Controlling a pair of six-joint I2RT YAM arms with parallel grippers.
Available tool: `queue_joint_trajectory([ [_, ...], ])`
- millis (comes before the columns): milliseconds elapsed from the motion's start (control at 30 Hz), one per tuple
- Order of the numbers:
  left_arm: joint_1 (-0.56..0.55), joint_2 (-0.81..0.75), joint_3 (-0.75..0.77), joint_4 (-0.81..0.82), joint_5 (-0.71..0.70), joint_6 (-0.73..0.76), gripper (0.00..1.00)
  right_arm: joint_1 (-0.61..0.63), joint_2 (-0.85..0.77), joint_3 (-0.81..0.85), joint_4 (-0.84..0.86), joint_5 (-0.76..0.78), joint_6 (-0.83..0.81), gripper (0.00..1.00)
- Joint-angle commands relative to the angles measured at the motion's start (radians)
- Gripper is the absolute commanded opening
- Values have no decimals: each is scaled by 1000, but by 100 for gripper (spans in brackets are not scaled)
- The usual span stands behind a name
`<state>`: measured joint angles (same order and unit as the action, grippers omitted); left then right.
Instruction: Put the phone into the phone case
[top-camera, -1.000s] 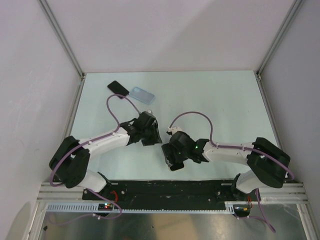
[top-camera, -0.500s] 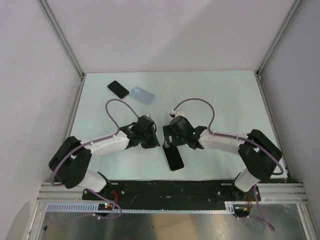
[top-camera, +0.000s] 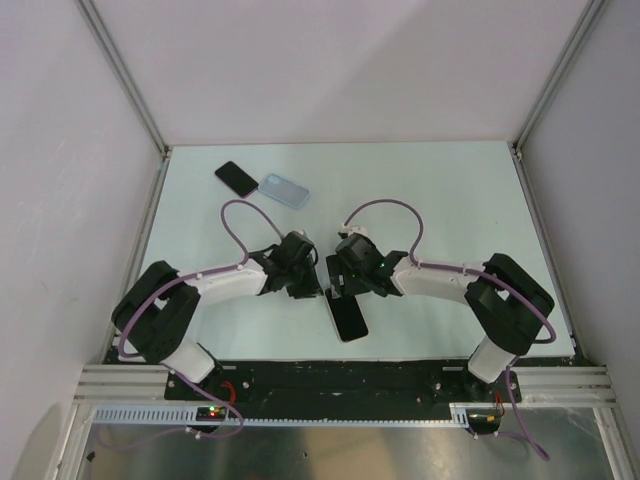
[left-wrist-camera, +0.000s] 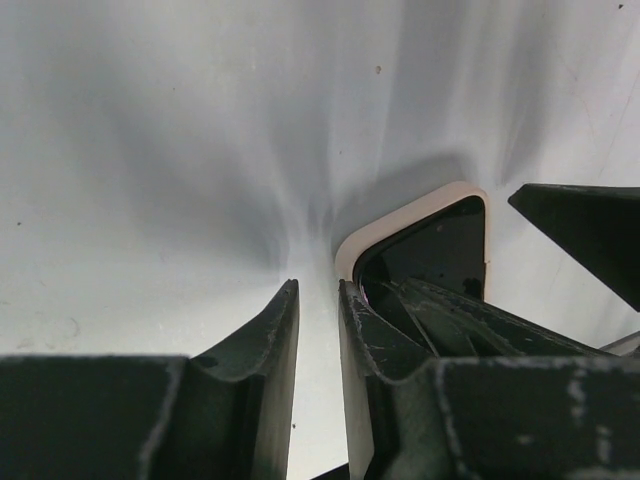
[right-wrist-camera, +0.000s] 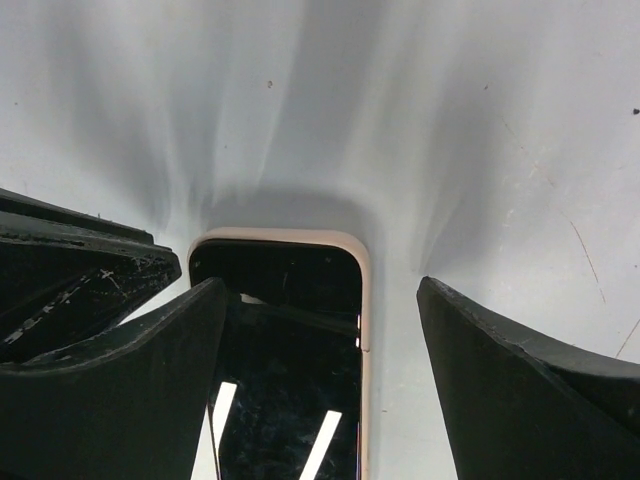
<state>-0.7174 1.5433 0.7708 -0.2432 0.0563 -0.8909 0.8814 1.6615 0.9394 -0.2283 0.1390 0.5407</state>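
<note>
Where the case lies: far left on the counter, just beside a black slab, well apart from the phone.
My left pincer: nearly together, gripping nothing, just beside the phone's corner.
Phone: flat, near my bases.
My right pincer: apart, straddling the phone's end.
Risk: my pincers crowd each other; closing could knock them together or skid the phone away.

No readable text, label, brand or number shows anywhere.
</note>
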Motion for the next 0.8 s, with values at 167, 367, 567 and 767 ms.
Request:
queue_joint_trajectory([
  [167,-2,4,44,45,1,-16,26,1,51,32,-7,-20,-3,79],
  [367,-8,32,55,44,-2,-15,25,9,59,23,-9,-18,4,73],
  [567,-21,57,57,43,-16,-20,24,15,54,-2,-2,-21,12,70],
  [767,-33,82,62,23,-39,-21,20,20,52,-18,4,-29,16,68],
])
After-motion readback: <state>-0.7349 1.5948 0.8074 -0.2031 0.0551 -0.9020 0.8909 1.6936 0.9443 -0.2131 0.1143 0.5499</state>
